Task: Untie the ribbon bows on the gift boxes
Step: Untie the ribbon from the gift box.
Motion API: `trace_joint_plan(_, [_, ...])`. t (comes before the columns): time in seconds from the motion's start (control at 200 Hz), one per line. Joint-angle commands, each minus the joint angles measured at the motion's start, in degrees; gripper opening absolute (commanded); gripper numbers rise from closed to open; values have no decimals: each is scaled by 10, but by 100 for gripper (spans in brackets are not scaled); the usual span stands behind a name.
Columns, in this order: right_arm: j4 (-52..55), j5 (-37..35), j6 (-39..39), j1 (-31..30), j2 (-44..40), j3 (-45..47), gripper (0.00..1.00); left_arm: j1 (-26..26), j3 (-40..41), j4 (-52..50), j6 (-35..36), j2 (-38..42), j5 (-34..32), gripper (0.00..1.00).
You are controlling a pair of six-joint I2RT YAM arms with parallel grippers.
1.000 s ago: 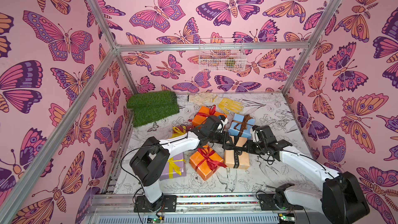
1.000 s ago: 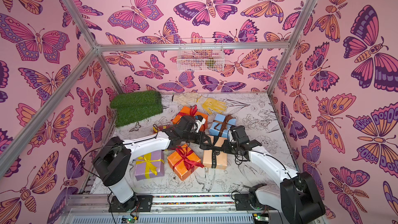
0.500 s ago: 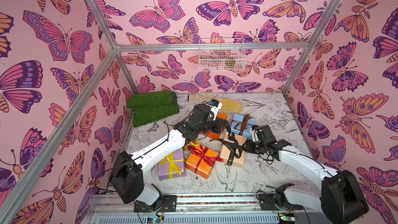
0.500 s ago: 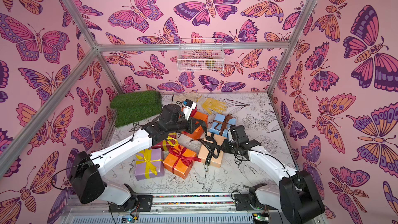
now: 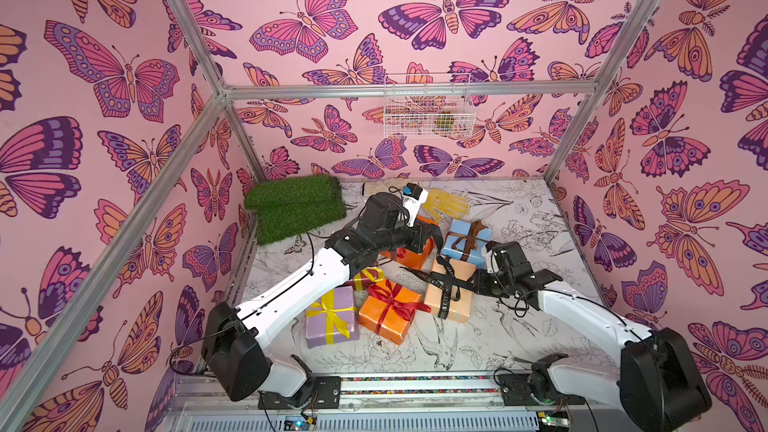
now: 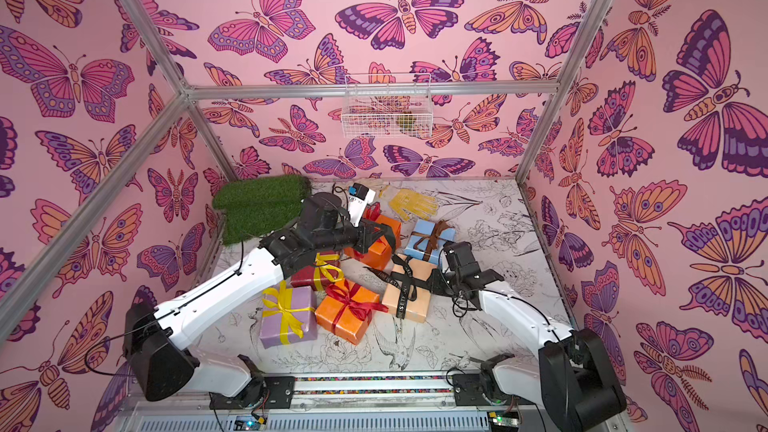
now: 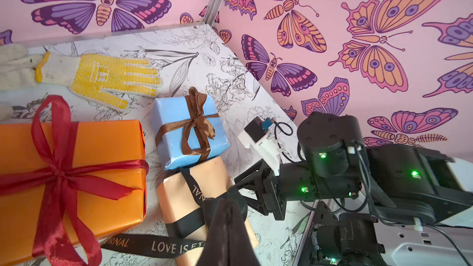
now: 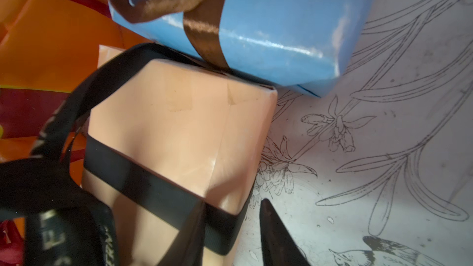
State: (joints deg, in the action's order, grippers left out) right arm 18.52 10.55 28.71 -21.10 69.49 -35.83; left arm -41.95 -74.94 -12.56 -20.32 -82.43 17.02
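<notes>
Wrist close-up: right pincer (image 8: 230,211) astride peach box (image 8: 179,124)

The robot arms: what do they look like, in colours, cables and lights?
The left arm and right arm have white link shells and black joint housings, with thin black cables looping alongside. Small green lights glow on the right arm's wrist. The right gripper is black, with tapered fingers.

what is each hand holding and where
Left hand is shut on the black lettered satin ribbon, apparently near the bow; right hand holds nothing, part open by the peach paper-wrapped box at its arm-side edge.
</notes>
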Motion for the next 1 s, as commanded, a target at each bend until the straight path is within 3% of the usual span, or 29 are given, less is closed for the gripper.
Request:
trace_joint_plan(0.0, [14,-3,3,-4,4,4,37,6,-20,-28,26,5,-6,0])
trace_joint_plan(0.596, [60,-19,-15,-4,-40,-21,37,16,-92,-49,41,-9,49,0])
trace_joint_plan(0.997, [60,36,-29,-8,-71,-43,36,25,-61,-83,72,73,-3,0])
